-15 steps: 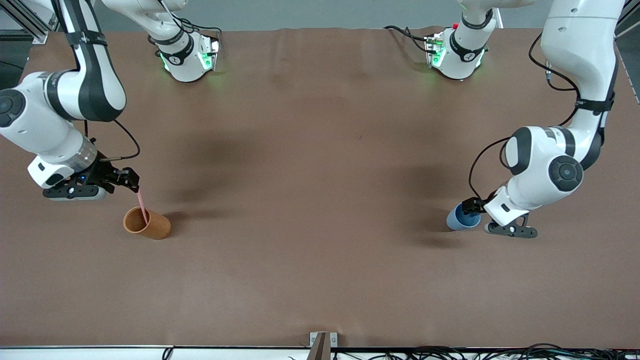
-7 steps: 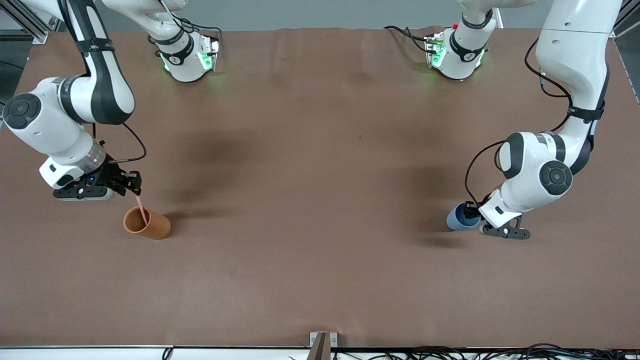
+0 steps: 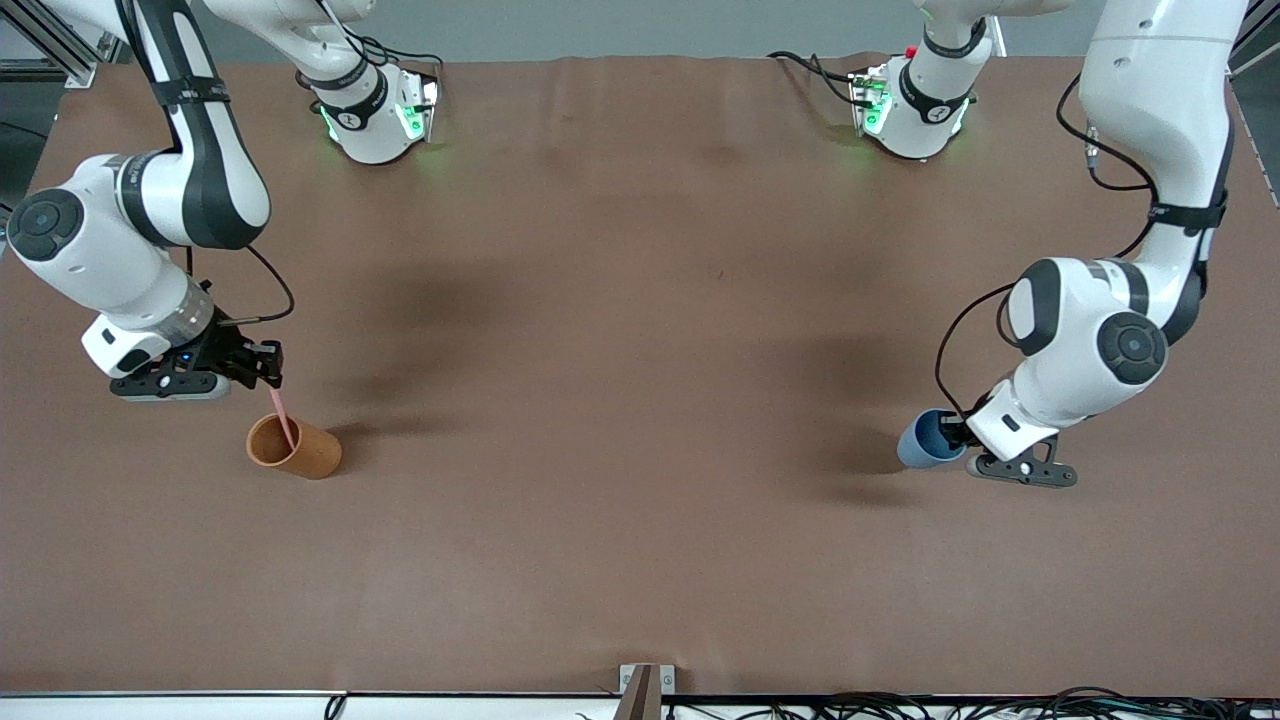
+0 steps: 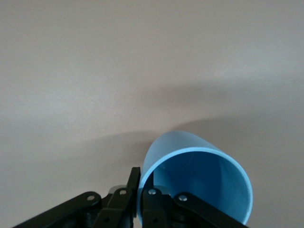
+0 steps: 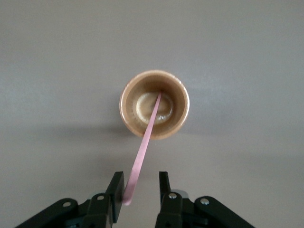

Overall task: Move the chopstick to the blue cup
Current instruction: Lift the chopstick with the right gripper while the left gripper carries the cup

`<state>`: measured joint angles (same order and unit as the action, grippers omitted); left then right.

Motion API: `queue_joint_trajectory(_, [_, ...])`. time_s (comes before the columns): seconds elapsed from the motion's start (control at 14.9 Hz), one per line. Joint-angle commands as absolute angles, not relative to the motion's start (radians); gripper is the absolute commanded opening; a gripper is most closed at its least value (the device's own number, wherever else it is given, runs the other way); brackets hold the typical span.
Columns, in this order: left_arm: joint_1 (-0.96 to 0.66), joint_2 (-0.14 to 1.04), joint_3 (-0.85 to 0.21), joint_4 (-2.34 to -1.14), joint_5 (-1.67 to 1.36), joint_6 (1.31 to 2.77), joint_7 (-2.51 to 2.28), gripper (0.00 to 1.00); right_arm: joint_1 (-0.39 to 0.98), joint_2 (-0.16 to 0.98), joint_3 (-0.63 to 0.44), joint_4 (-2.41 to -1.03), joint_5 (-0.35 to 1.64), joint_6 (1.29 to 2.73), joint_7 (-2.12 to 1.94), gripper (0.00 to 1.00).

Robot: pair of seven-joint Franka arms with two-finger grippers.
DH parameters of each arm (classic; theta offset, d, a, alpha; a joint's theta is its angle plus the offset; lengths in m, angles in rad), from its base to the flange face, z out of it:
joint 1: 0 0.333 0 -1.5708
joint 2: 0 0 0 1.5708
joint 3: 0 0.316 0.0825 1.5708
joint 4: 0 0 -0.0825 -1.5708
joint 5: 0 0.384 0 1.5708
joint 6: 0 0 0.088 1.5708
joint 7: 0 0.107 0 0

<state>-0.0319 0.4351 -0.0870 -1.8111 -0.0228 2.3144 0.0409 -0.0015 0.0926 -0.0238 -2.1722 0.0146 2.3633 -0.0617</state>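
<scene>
The pink chopstick [image 3: 285, 414] stands slanted in an orange-brown cup [image 3: 295, 448] at the right arm's end of the table. My right gripper [image 3: 268, 377] is over that cup, open around the stick's top. In the right wrist view the chopstick [image 5: 144, 145] leans against one finger [image 5: 115, 186], with a gap to the other, so the right gripper [image 5: 140, 183] has no grip on it. At the left arm's end, my left gripper [image 3: 956, 433] is shut on the rim of the blue cup [image 3: 924, 441]. One finger is inside the cup [image 4: 204, 173] and one outside [image 4: 134, 175].
The orange-brown cup [image 5: 154, 104] is upright with the stick's lower end on its bottom. Brown table cloth [image 3: 640, 400] stretches between the two cups. The arm bases [image 3: 375, 115] stand along the table's edge farthest from the front camera.
The left gripper has shut on the blue cup's rim and the cup has shifted slightly. The right gripper's fingers have narrowed around the chopstick's top.
</scene>
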Motion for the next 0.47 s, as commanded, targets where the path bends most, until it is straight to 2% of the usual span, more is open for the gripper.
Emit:
queue_joint_trajectory(0.0, [-0.041,0.399,-0.155,-1.709,-0.028,2.171,-0.123,0.00,0.002,0.072,-0.021,-2.197,0.025,2.358,-0.048,0.27])
queue_joint_trajectory(0.2, [-0.049,0.391,-0.283,-1.677,-0.020,2.125,-0.404,0.00,0.002,0.072,-0.021,-2.192,0.026,2.359,-0.046,0.17])
queue_joint_trajectory(0.27, [-0.066,0.391,-0.313,-1.677,0.004,2.125,-0.501,0.00,0.000,0.074,-0.021,-2.191,0.026,2.361,-0.046,0.17])
queue_joint_trajectory(0.4, [-0.097,0.400,-0.379,-1.666,0.064,2.125,-0.683,0.00,0.000,0.074,-0.021,-2.187,0.026,2.355,-0.045,0.06])
